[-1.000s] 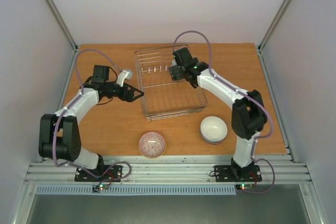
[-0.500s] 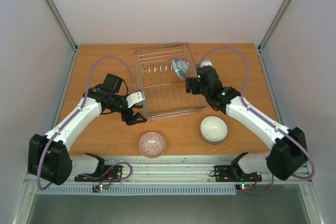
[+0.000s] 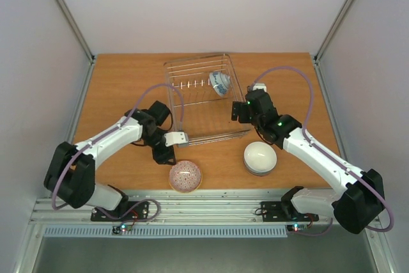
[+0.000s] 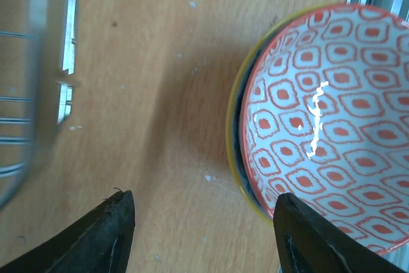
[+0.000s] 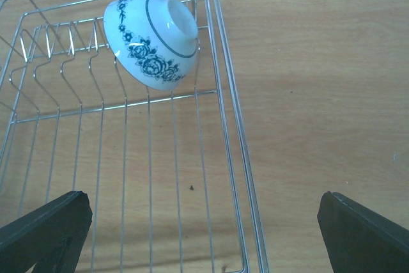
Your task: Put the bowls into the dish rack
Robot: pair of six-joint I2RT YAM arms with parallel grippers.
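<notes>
The wire dish rack [image 3: 170, 103] stands mid-table. A blue-and-white flowered bowl [image 3: 219, 83] lies on its side in the rack's far right corner; it also shows in the right wrist view [image 5: 153, 36]. A red-patterned bowl [image 3: 185, 176] sits near the front edge, nested in a yellow-rimmed bowl [image 4: 238, 158]. A white bowl [image 3: 260, 156] sits at the front right on another bowl. My left gripper [image 3: 166, 156] [image 4: 204, 222] is open and empty, just above the red-patterned bowl's [image 4: 326, 126] left rim. My right gripper [image 3: 238, 112] [image 5: 204, 222] is open wide and empty over the rack's right rim [image 5: 233, 113].
The wooden table [image 3: 121, 81] is walled by white panels at the back and sides. A metal rail [image 3: 204, 206] with the arm bases runs along the near edge. The rack's near corner [image 4: 19, 94] shows blurred at the left of the left wrist view.
The right gripper has let go of the blue-and-white bowl in the rack and drawn back toward the front. The left gripper has swung from the rack's left side down to the red-patterned bowl.
</notes>
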